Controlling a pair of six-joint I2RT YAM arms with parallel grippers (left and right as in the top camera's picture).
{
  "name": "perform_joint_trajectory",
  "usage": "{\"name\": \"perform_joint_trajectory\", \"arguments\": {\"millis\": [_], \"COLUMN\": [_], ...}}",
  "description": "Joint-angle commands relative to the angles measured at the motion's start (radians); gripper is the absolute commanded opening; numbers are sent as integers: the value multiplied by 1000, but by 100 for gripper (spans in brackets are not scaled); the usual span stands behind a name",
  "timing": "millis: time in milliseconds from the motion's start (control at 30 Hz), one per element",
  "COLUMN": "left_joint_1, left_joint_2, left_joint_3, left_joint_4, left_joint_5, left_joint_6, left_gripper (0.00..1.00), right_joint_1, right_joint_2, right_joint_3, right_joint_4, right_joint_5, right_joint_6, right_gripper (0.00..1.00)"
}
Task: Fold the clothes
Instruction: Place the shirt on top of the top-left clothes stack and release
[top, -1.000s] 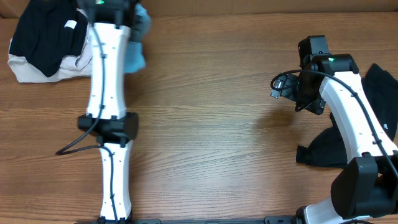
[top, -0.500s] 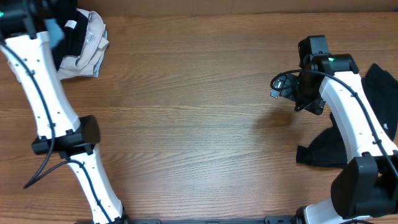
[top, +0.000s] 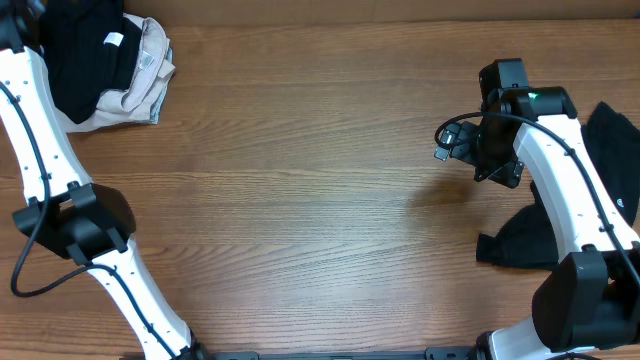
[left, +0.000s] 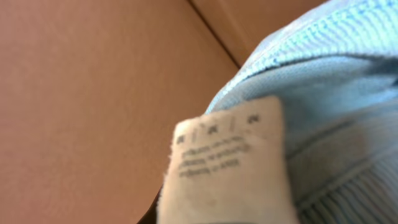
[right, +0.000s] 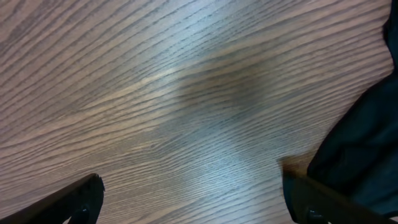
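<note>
A wood-grain table (top: 320, 200), brown with long streaks, fills the overhead view. The white left arm (top: 40, 130) reaches to the far left corner, and the white right arm (top: 560, 170) stands at the right.

At the far left lies a crumpled heap, a black garment (top: 85, 55) over a beige garment (top: 150, 70). Another black cloth (top: 610, 140) is spread at the right edge.

The light blue T-shirt (left: 348, 93) crowds the left wrist view, its knit ribbed in fine rows, before a flat brown surface. A white care tag (left: 224, 162) hangs from it, square and soft-edged, with a row of symbols and lines of print too blurred to read.

The left claw grips this cloth. The right claw (right: 193, 199) is spread wide and released, holding nothing, above bare wood.
</note>
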Motion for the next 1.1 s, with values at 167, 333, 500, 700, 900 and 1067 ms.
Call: {"name": "perform_joint_trajectory", "arguments": {"millis": [167,333,500,700,900,1067], "left_joint_1": [-31,-69,-100,-138,-184,-204], "left_joint_2": [-22,-22,-22,-22,-31,-105], "left_joint_3": [-151,-230,-303,-335,-332,-267], "left_joint_4": [146,153,126,23,-19,-99], "left_joint_5": [6,115,273,697,774,773], "left_joint_6": [-2,-66,-143,-200,-230,-248], "left_gripper": [4,4,77,100,100,100], "right_joint_1": [-3,-3,-3,-3,-3,-3], "right_joint_2": [-16,-16,-16,-16,-16,-19], "right_joint_3": [19,19,19,19,19,75], "right_joint_4": [2,2,9,34,52,23], "right_joint_5": [-6,-6,-6,-6,-6,-8], "right_joint_6": [-2,-2,-2,-3,-10,-98], "right_gripper": [100,100,100,100,100,100]}}
